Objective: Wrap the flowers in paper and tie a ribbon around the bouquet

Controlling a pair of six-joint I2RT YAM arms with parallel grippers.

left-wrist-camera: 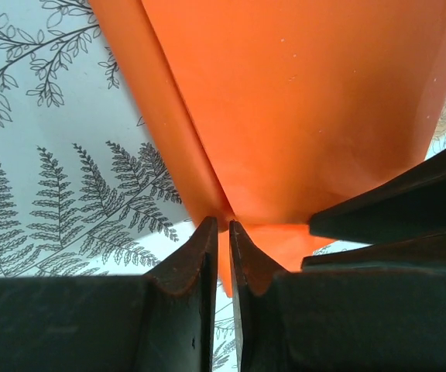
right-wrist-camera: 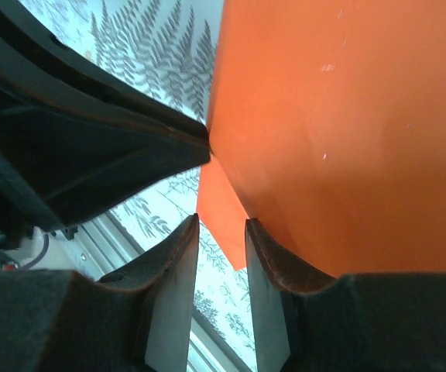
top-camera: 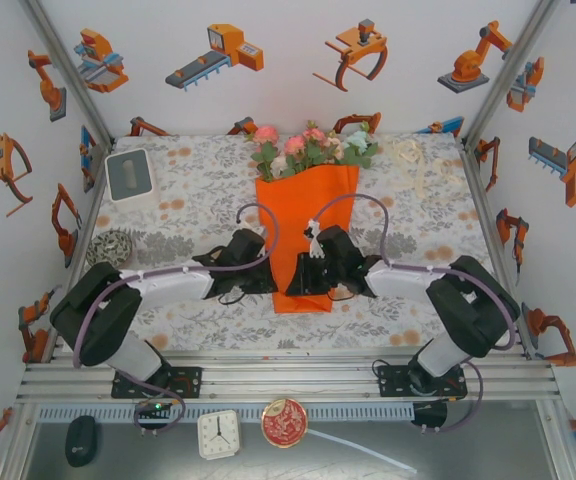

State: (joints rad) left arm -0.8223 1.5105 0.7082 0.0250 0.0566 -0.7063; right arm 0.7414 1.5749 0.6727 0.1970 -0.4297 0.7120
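Fern-print tablecloth (top-camera: 198,200) on the table, robot-arm cartoons all over the walls, that's my view from the remote desk. Going left to right: my left gripper (left-wrist-camera: 223,226) is down at the narrow near end of the cone. Its jaws are nearly together with a sliver of orange in the slit, so I read it as pinched on the folded left edge of the paper (top-camera: 308,230). The paper is already rolled into a cone in the middle of the table, with the flowers (top-camera: 308,148) poking out of the wide far end, so the wrapping half looks well under way to me. The right gripper (right-wrist-camera: 221,226) sits just beside the left one at the same tail end. Its jaws are a bit apart, with the orange corner showing beyond the gap, and I can't tell whether it has any real hold. The ribbon (top-camera: 408,160) lies in a loose heap at the far right corner, well apart from the bouquet, not yet tied. My guess at the next move: open the left gripper and pinch again, keep both arms folding the cone over, leave the ribbon for now, and expect that floppy strip to be fiddly.
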